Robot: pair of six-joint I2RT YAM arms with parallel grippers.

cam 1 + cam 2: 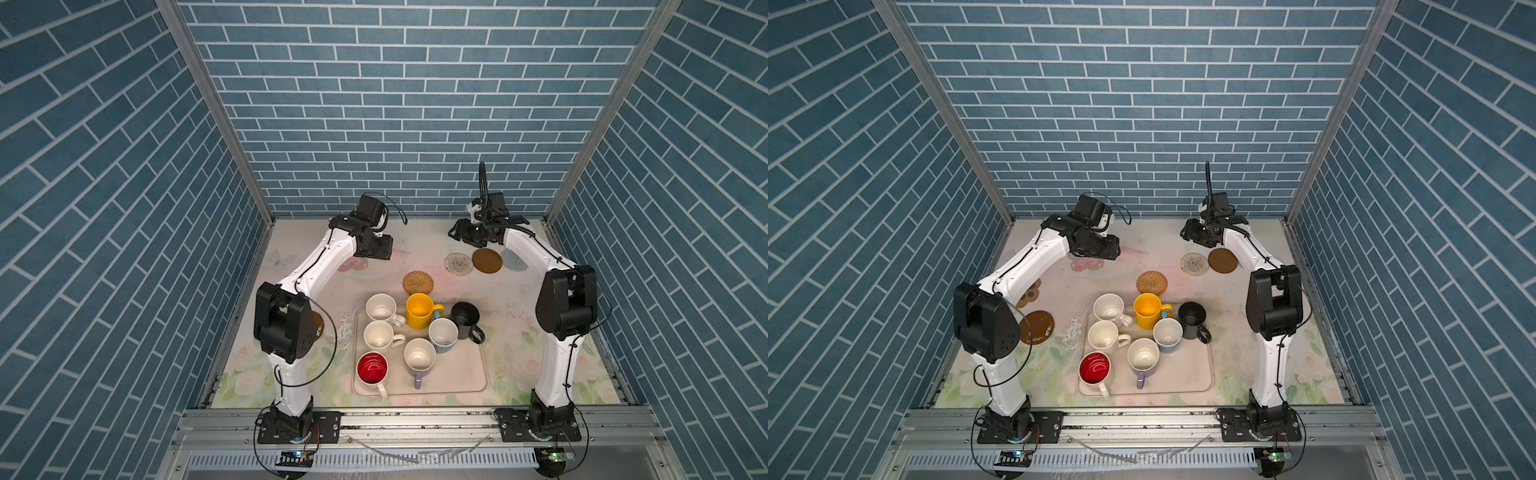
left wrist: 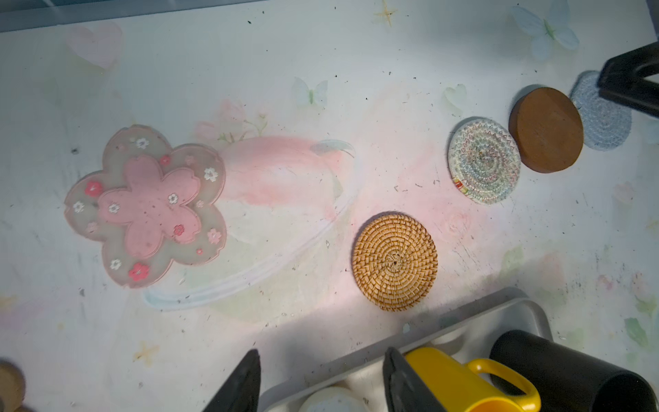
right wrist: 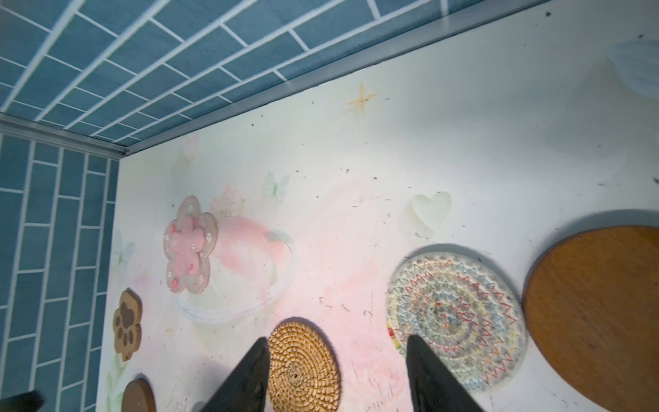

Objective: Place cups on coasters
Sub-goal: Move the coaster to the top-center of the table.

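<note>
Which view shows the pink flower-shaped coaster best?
Left wrist: the pink flower-shaped coaster lies whole, close and unobstructed. Right wrist shows it whole but small and oblique. In both top views the left arm covers most of it.

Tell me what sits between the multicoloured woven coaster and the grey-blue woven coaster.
A bare brown round coaster lies between the multicoloured woven coaster and the grey-blue woven coaster; a top view and the left wrist view show it.

Bright, even light — soft shadows, slight blur
</note>
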